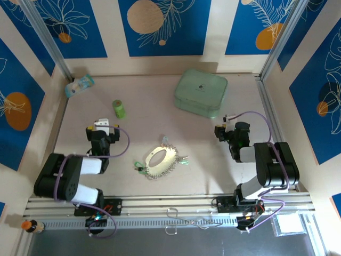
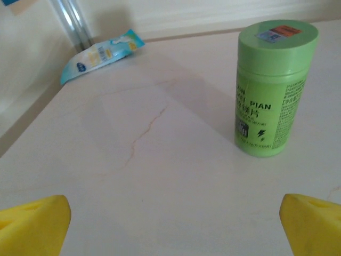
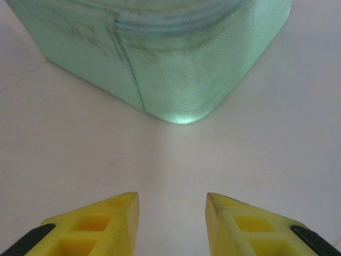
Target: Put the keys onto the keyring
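Note:
The keyring, a silvery oval loop with a beaded edge, lies flat on the table between the two arms. Tiny keys with mint heads lie at its rim: one to the right, one at the lower left, and a small piece at the top. My left gripper is moving in the air left of the ring, pointing away from it; its yellow fingers stand wide open over bare table. Right of the ring, my right gripper is open and holds nothing.
An upright green cylinder stands just ahead of the left gripper. A mint-green rounded case sits close in front of the right gripper. A light blue packet lies in the far left corner.

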Available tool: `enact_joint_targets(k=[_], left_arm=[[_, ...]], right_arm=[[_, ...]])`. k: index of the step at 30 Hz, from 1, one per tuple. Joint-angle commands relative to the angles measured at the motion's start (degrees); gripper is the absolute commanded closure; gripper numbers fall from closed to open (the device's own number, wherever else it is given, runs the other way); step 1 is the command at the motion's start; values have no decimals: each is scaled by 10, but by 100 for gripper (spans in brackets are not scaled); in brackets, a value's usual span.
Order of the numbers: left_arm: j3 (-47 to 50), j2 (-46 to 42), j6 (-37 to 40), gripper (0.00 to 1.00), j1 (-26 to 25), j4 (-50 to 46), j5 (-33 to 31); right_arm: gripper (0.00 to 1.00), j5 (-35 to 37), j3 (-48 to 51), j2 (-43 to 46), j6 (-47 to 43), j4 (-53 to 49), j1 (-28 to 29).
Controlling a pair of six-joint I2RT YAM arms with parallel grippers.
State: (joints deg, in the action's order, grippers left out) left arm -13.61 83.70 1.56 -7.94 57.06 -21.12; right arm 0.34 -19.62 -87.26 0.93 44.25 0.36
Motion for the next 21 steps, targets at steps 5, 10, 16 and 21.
enact_joint_targets(k=[5,10,16,21], left_arm=[[-55,58,-2,0,13,14,46],[-65,60,4,0,13,-5,61],[-66,62,4,0,13,-4,63],[-66,62,5,0,13,-3,63]], right_arm=[[1,6,-42,1,50,20,-17],[1,33,-44,0,45,17,-5],[1,31,-52,-4,45,5,-5],[1,35,-45,-1,41,16,-2]])
